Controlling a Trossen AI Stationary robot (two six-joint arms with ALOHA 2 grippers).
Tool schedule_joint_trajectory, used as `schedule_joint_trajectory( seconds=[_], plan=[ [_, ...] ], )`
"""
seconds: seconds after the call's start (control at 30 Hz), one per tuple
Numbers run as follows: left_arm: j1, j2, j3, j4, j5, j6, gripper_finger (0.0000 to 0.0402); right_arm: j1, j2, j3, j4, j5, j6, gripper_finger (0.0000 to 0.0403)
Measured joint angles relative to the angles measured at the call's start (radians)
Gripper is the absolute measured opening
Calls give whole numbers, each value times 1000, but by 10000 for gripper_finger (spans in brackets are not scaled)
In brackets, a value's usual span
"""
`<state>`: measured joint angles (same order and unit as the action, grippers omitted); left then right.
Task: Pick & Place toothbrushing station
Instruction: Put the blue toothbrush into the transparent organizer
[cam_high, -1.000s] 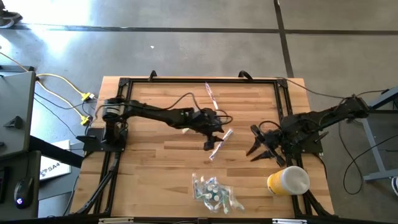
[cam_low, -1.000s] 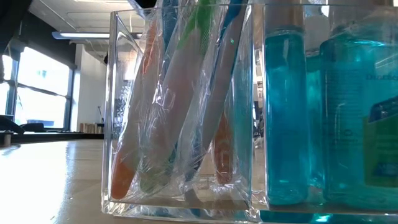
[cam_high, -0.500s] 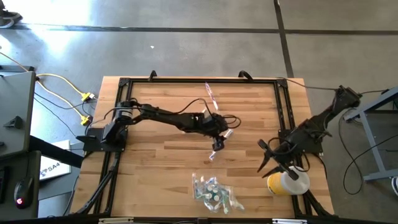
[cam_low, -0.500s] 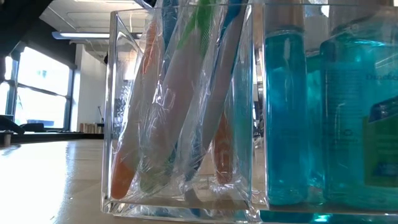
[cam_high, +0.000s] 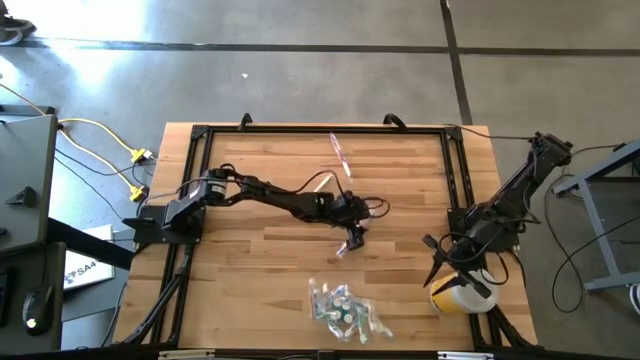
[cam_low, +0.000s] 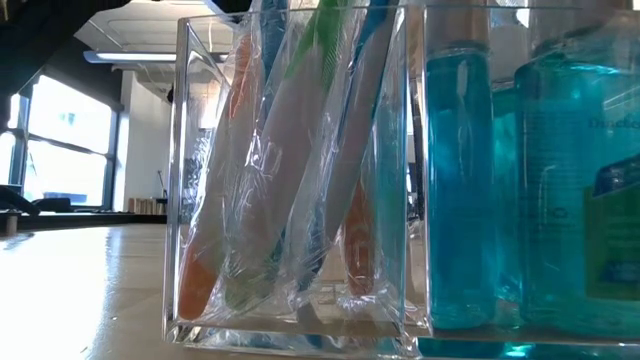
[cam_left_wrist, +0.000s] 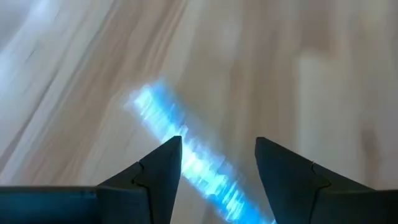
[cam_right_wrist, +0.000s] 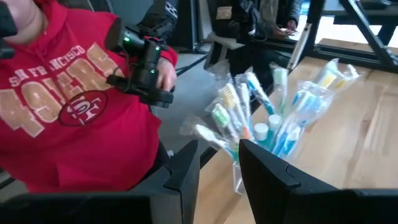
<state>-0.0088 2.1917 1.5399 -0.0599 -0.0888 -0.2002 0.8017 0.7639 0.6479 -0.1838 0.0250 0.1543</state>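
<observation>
The right gripper (cam_high: 447, 268) has swung nearer, over the yellow cup (cam_high: 461, 293), jaws narrowly parted, empty. The left gripper (cam_high: 352, 240) hovers mid-table, jaws open astride the wrapped toothbrush (cam_left_wrist: 186, 155).

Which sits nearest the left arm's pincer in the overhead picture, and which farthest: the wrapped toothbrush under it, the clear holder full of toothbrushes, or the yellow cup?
From the left pincer, in the high view:
1. Wrapped toothbrush: lying on the table right at the pincer, mid-table.
2. Clear holder of toothbrushes: toward the front edge, just below it in the picture.
3. Yellow cup: far right, under the right pincer.
</observation>
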Motion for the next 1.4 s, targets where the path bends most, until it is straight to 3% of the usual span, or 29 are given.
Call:
schedule_joint_trajectory(
  seconds=[0.5,0.6,0.77,0.87,1.0,1.27,1.4],
  plan=[
    [-27,64,7,-20,-143,-100,188,83,0,0,-52,-2,7,105],
    [-38,64,7,-45,-194,-126,144,96,0,0,-54,-2,7,105],
    [-53,61,30,-63,-196,-75,22,110,0,0,-54,-2,7,105],
    [-60,63,77,-126,-226,-77,18,118,0,0,-54,-1,18,105],
    [-95,65,207,-323,-388,-32,9,132,1,0,-54,0,37,105],
    [-212,63,622,-808,-677,-17,8,162,1,0,-54,3,4,105],
    [-312,56,818,-1086,-873,-130,8,174,1,0,-53,3,-16,105]
  ],
)
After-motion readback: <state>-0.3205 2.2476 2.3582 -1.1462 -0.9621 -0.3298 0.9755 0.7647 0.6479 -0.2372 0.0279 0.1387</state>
